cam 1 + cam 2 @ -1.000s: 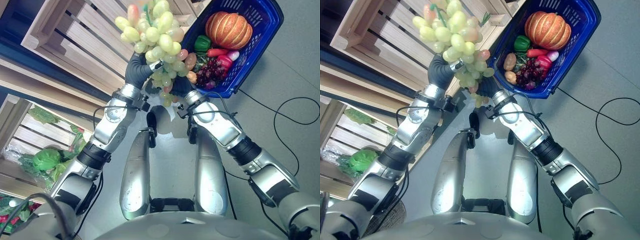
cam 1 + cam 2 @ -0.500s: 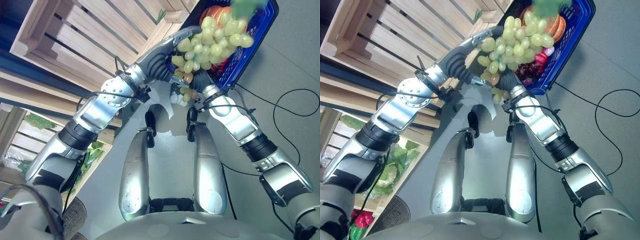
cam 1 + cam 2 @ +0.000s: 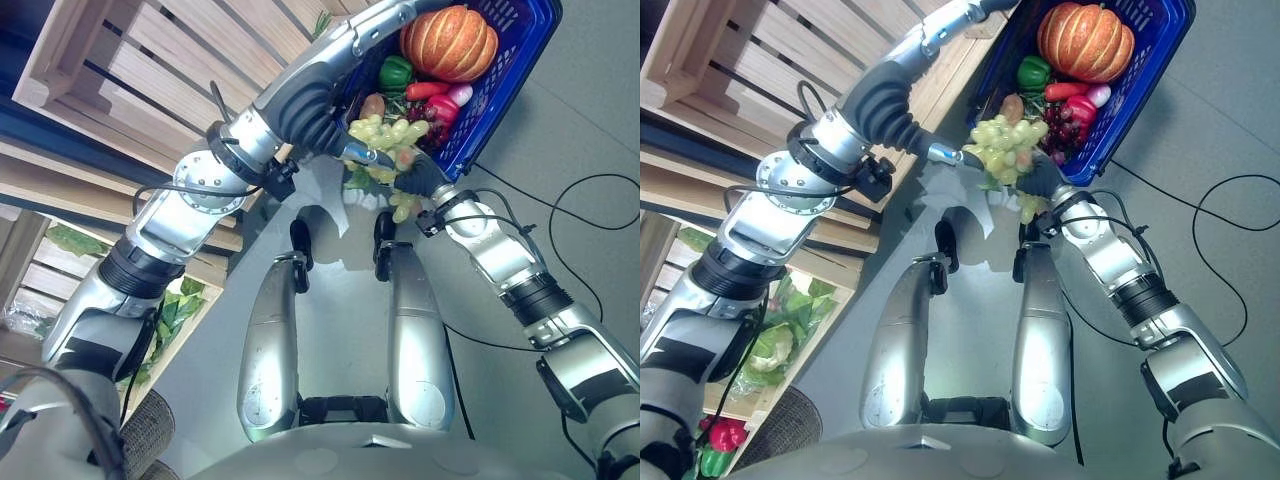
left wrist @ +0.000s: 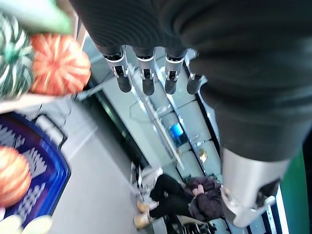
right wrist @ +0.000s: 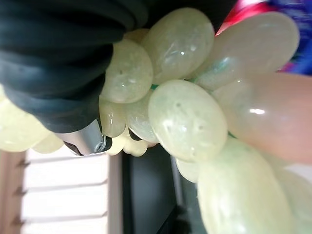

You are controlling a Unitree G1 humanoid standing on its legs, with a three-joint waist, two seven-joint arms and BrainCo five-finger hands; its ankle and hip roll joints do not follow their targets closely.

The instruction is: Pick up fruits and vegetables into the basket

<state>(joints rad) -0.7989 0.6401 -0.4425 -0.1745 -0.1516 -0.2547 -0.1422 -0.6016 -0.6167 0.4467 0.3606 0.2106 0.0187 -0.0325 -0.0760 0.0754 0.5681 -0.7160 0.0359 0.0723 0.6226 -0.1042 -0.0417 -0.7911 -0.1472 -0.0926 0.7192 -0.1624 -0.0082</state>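
Green grapes [image 3: 1006, 150] sit at the blue basket's [image 3: 505, 95] six o'clock rim, cradled on the right hand [image 3: 418, 176] — its fingers closed on them. Left hand [image 4: 146, 73] at eleven o'clock — fingers straight, empty.

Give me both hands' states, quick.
Left hand: open, fingers straight, holding nothing.
Right hand: under the green grapes at the blue basket edge; closed, holding them.
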